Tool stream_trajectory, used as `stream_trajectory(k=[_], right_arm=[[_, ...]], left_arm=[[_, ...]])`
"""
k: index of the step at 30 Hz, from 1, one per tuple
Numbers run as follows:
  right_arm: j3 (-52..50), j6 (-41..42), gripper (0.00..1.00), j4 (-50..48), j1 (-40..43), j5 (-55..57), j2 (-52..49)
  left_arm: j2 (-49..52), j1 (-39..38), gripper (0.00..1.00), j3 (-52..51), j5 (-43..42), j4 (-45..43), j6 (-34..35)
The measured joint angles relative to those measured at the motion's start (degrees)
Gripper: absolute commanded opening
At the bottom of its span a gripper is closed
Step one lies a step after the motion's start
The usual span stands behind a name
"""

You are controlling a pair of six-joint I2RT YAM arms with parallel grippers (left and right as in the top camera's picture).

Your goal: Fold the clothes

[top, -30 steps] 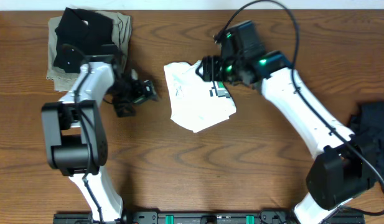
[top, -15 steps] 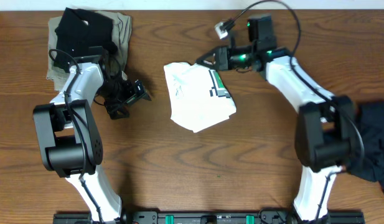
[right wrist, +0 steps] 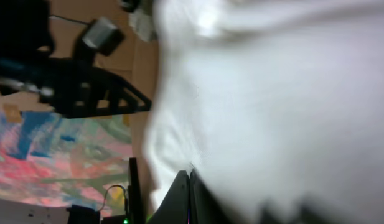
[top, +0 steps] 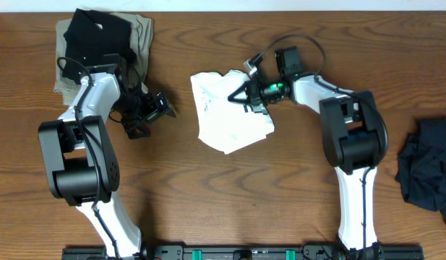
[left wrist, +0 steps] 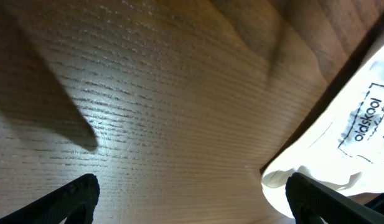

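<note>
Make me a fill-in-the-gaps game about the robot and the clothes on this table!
1. The shirt in the middle of the table is coloured ___.
2. On the folded pile, the top garment lying on the olive one is coloured ___.
3. The left gripper is ___ and holds nothing.
4. The crumpled dark garment lies at the table's ___ edge.

Missing words: white, black, open, right.

Likely a robotics lab: a left arm (top: 96,101) and right arm (top: 350,195) share a wooden table (top: 230,195).
</note>
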State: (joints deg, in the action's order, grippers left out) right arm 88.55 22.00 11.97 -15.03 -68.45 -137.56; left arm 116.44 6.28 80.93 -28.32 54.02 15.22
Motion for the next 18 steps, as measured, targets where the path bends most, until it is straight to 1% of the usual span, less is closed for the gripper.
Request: stream_trajectory(k=[6,10,13,18], right_arm=[[0.3,0.8,0.01,0.9,1.0,-2.1,-1.2],[0.2,1.5,0.01,3.4,1.6,-0.8,0.6],[-0.2,1.7,0.01,4.2,1.6,0.8,5.0],[-0.1,1.9,0.01,6.0,1.4,1.4,17.1]], left_arm=[[0.0,0.0,0.97,0.0,0.0,0.5,0.0],[0.0,0.0,0.97,0.0,0.0,0.6,0.0],[0.0,0.0,0.97,0.0,0.0,0.6,0.0],[0.0,0.0,0.97,0.0,0.0,0.7,0.0]])
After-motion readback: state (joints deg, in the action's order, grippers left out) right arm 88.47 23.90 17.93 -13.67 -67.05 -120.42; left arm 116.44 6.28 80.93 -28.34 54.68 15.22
